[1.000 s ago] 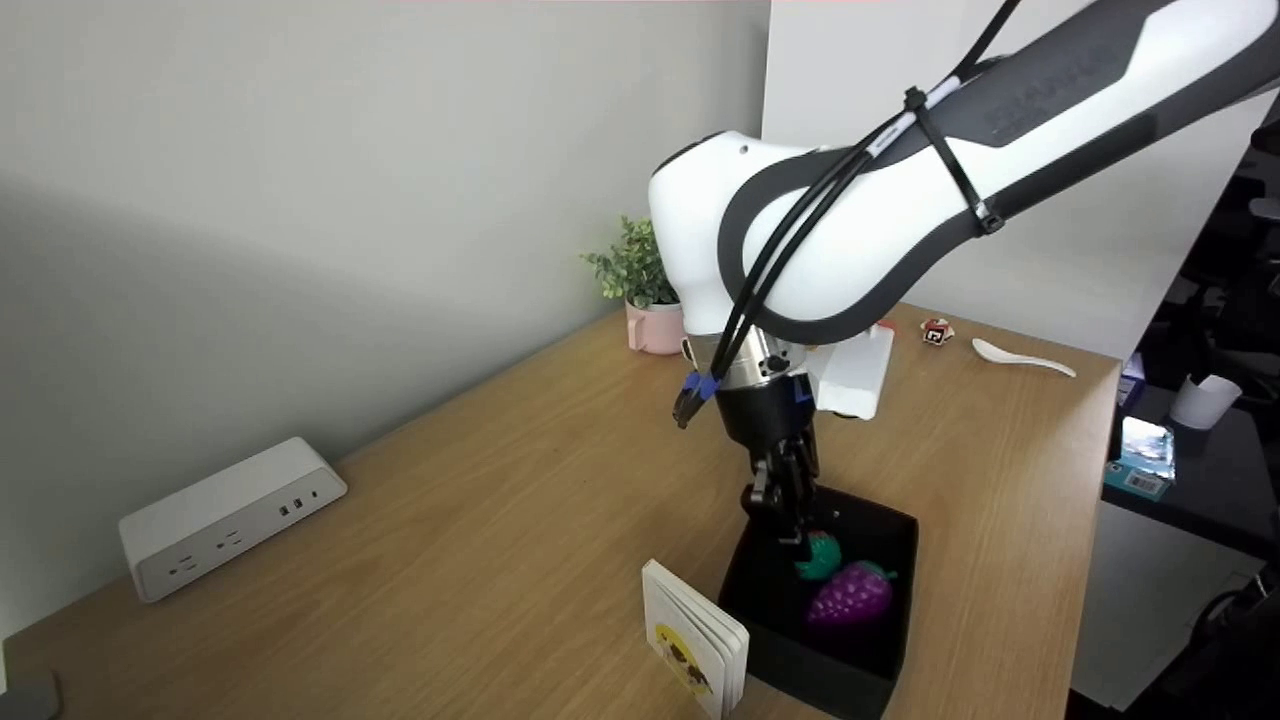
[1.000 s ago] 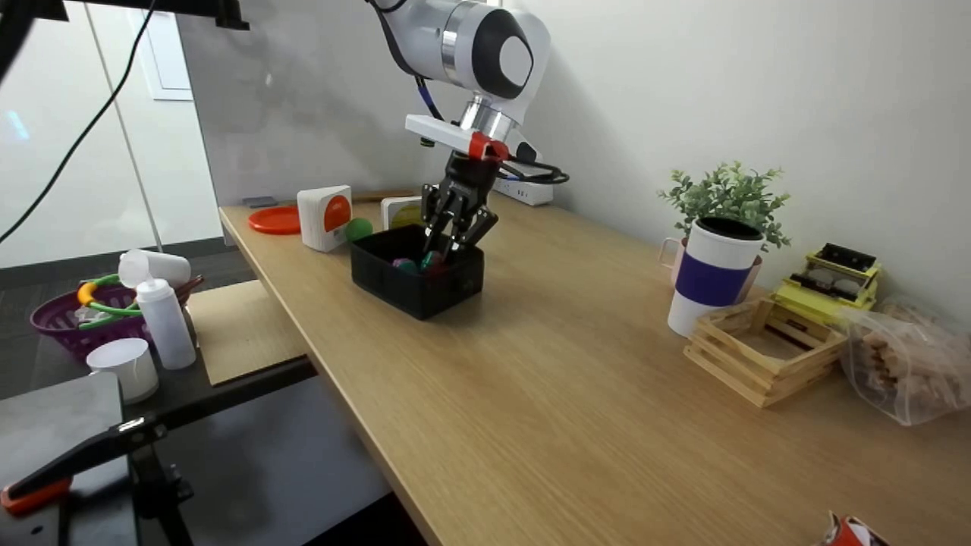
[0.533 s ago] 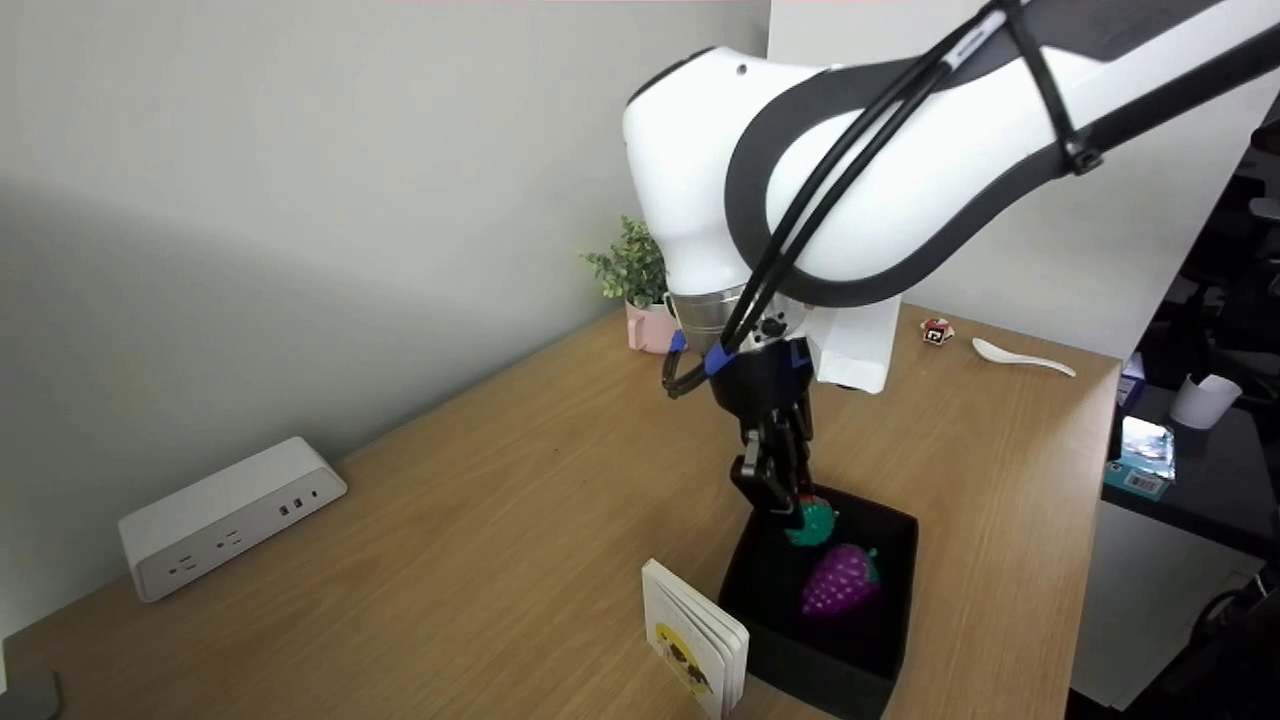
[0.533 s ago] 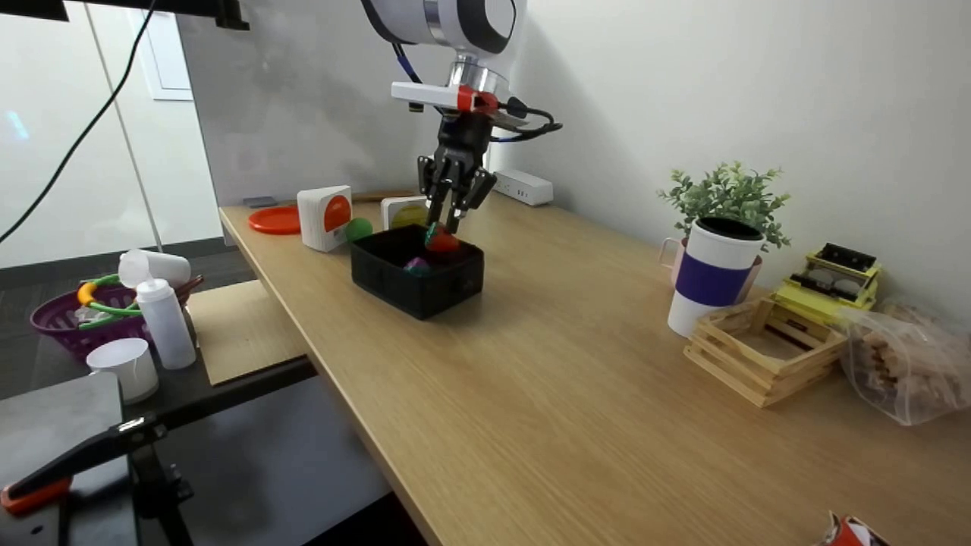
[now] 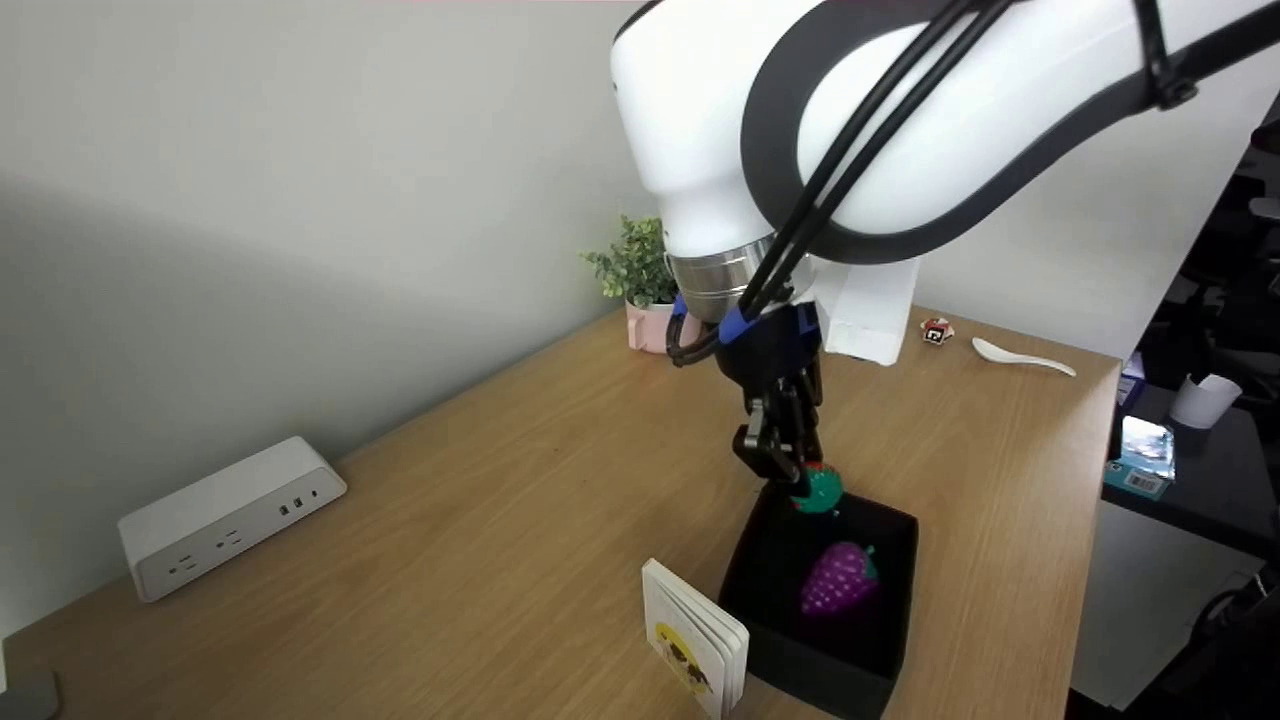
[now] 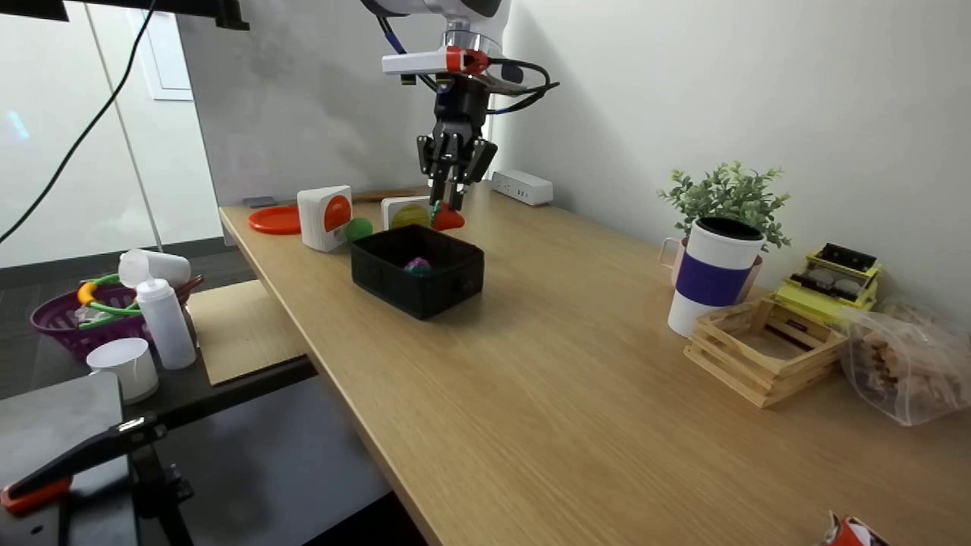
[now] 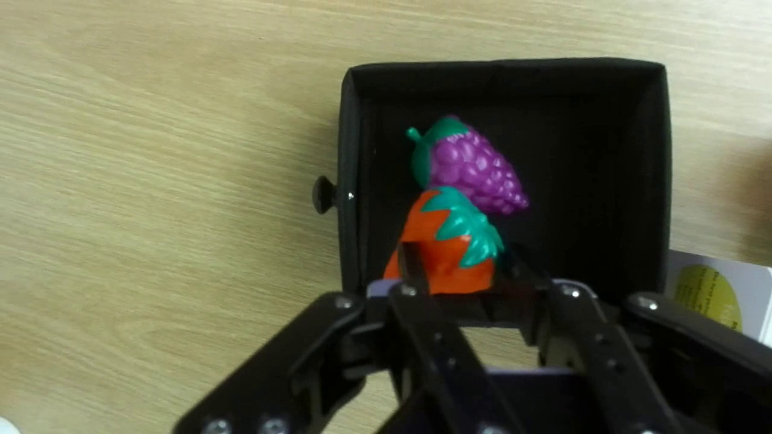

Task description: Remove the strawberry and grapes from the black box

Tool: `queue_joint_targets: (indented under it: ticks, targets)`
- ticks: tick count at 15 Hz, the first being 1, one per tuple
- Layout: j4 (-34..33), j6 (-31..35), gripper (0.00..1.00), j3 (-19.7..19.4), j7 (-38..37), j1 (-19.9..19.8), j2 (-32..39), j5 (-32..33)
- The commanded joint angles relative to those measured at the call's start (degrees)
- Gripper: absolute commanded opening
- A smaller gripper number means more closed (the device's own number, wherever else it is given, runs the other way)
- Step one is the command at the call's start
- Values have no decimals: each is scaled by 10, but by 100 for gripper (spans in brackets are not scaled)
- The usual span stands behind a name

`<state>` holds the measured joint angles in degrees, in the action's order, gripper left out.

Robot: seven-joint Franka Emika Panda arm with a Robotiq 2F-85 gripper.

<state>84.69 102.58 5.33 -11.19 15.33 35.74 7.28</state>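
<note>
The strawberry, red-orange with green leaves, hangs in my gripper (image 7: 461, 265); the strawberry (image 7: 447, 265) is pinched between both fingers in the wrist view. In both exterior views the strawberry (image 5: 822, 490) (image 6: 449, 219) is up at about the rim height of the black box or higher, near the box's end by the gripper. Purple grapes (image 7: 473, 169) with a green cap lie on the floor of the black box (image 7: 506, 78). An exterior view shows the whole grapes (image 5: 840, 580); only their top shows over the wall of the black box (image 6: 413, 292) in an exterior view.
A small white board book (image 5: 695, 640) stands close beside the box. A white block (image 6: 325, 218), a green ball (image 6: 359, 229) and a red plate (image 6: 274, 220) are behind it. A white power strip (image 5: 235, 520) lies by the wall, a potted plant (image 5: 635, 262) farther along.
My gripper has risen with the strawberry in it, from down inside the box to about its rim or above. The grapes have shifted and turned slightly on the box floor.
</note>
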Motion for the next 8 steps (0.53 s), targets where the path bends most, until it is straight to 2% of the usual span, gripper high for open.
queue_joint_targets:
  ticks: [1, 8]
  targets:
    - [21, -12, 12, -16, -24, -5, -19, 3]
    - [89, 15, 12, -42, -52, -40, -46, -12]
